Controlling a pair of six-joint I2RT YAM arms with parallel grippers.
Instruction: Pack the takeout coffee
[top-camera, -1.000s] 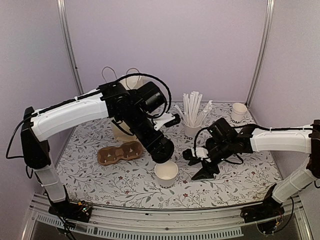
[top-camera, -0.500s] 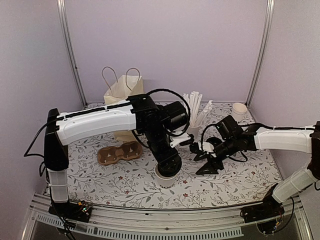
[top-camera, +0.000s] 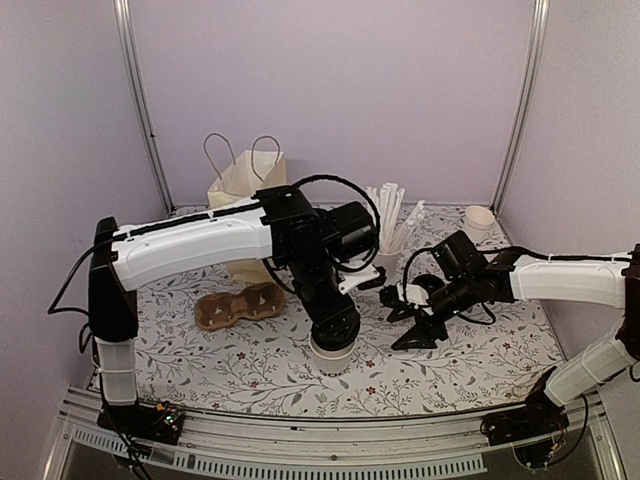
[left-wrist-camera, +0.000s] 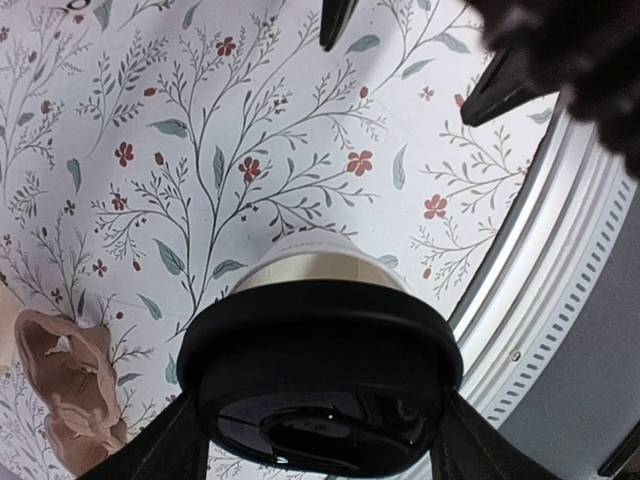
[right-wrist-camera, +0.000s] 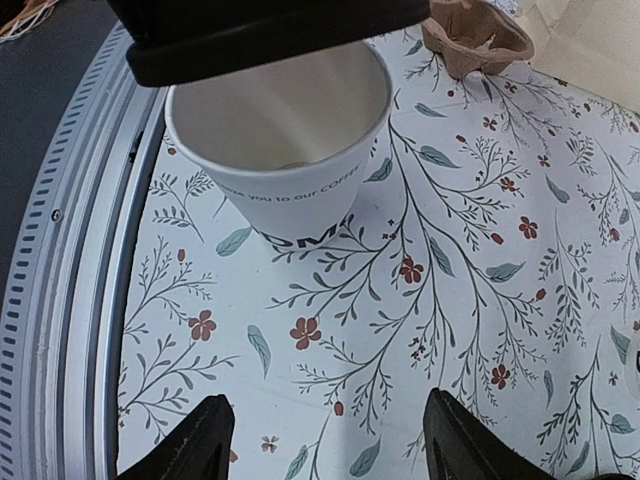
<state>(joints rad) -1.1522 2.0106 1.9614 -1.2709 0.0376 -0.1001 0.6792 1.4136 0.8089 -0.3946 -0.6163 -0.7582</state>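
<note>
From above: my left hand (top-camera: 333, 335) reaches down over the takeout coffee cup (top-camera: 333, 356), which stands on the flowered tabletop (top-camera: 250, 370) near the front edge. My arm covers the rim, so this view does not show what I hold. My right hand (top-camera: 418, 328) hangs just beside the cup, to its right, with its fingers spread wide and nothing in them. A brown cardboard carrier (top-camera: 238, 305) lies to the left of the cup with both wells unfilled. A cream paper bag (top-camera: 245, 182) with handles stands at the back, and a cup of straws (top-camera: 388, 228) stands behind the hands.

From my left wrist: my fingers (left-wrist-camera: 165, 452) clamp the black lid (left-wrist-camera: 320, 365) by its edges. The lid sits directly over the white cup (left-wrist-camera: 320, 265), hiding most of its mouth.

From my right wrist: the cup (right-wrist-camera: 285, 150) is upright and its inside shows. The lid (right-wrist-camera: 270, 45) hangs at the far side of the rim and does not look pressed on. Dark lettering runs low on the cup's side. My own fingertips (right-wrist-camera: 205, 440) stand well apart over bare tabletop.

I judge the task to be at an early stage. The lid is lined up but not seated. The cup has yet to go into the carrier or the bag.
</note>
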